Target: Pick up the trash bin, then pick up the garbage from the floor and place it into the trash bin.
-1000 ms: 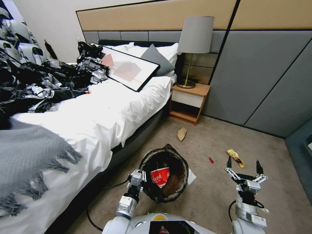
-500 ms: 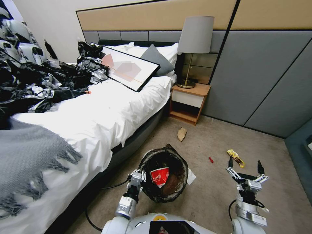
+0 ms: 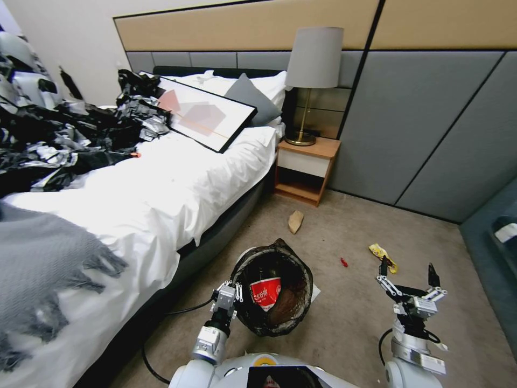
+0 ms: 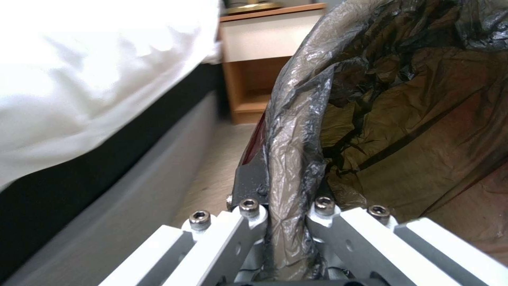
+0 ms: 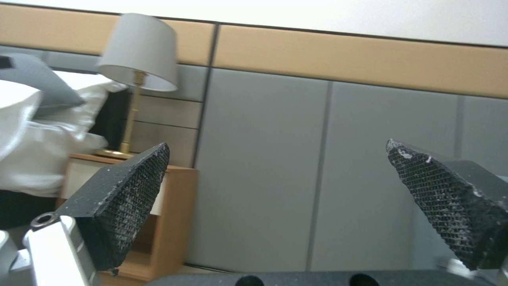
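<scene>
Left gripper (image 3: 232, 293) at lower centre of the head view — fingers (image 4: 249, 186) pinched on the liner-wrapped rim of the small round trash bin with crinkly black bag (image 3: 273, 288), held off the beige carpet floor (image 3: 344, 318) with its mouth tipped toward the robot, presumably so litter can be dropped in. A red-and-white wrapper (image 3: 265, 291) lies inside. Right gripper (image 3: 409, 276) at lower right hovers with fingers (image 5: 123, 198) spread wide and nothing between them, just below the yellow crumpled wrapper (image 3: 381, 255). Tiny red scrap (image 3: 343, 262) and brown crumpled paper (image 3: 295, 221) remain on the floor.
</scene>
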Robot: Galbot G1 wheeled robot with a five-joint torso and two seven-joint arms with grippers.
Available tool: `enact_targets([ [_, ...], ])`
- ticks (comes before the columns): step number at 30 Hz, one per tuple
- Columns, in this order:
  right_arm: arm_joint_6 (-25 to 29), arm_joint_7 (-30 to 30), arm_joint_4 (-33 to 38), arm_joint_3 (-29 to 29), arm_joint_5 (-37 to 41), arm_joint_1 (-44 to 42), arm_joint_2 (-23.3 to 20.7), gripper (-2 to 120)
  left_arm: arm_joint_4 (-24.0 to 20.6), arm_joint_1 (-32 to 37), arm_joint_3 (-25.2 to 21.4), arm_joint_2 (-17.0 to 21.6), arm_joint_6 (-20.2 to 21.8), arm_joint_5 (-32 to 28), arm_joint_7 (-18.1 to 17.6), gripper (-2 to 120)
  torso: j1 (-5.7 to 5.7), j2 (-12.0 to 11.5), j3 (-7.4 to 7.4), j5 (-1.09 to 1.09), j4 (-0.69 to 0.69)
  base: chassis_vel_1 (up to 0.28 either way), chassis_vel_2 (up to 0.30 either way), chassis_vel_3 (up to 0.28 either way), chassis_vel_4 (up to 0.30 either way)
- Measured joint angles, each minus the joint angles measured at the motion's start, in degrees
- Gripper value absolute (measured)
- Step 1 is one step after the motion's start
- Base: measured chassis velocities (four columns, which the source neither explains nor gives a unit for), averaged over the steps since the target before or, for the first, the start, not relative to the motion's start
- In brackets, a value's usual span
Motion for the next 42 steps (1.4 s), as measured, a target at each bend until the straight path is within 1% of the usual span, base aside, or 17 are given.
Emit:
enact_targets([
  [16, 0.5, -0.7, -0.8, 0.0, -1.0, 0.6, 0.1, 100, 0.0, 0.0, 0.1, -0.2, -0.3, -0.1, -0.1, 1, 0.00, 0.0, 0.00, 0.00, -0.02, -0.092, -0.088, -0.105, -0.108],
  [18, 0.6, -0.9, -0.8, 0.0, -1.0, 0.7, 0.0, 100, 0.0, 0.0, 0.2, -0.2, -0.5, -0.4, -0.2, 1, 0.00, 0.0, 0.00, 0.00, 0.03, 0.000, 0.000, 0.000, 0.000],
  [20, 0.6, -1.0, -0.8, 0.0, -1.0, 0.7, 0.0, 100, 0.0, -0.1, 0.2, -0.2, -0.7, -0.5, -0.3, 1, 0.00, 0.0, 0.00, 0.00, 0.03, 0.000, 0.000, 0.000, 0.000],
  [24, 0.6, -1.7, -0.7, 0.0, -1.0, 0.6, 0.0, 100, 0.0, -0.1, 0.4, -0.2, -1.1, -0.6, -0.5, 1, 0.00, 0.0, 0.00, 0.00, 0.00, 0.000, 0.000, 0.000, 0.000],
  [36, 0.6, -2.6, -0.8, 0.0, -1.0, 0.7, 0.2, 100, 0.1, -0.2, 0.4, -0.1, -1.1, -0.6, -0.6, 1, 0.00, 0.0, 0.00, 0.00, 0.00, 0.000, 0.000, 0.000, 0.000],
  [42, 0.7, -2.7, -0.9, -0.1, -1.0, 0.8, 0.3, 100, 0.2, -0.2, 0.4, -0.1, -1.2, -0.6, -0.6, 1, 0.00, 0.0, 0.00, 0.00, 0.00, -0.096, 0.078, 0.083, -0.092],
])
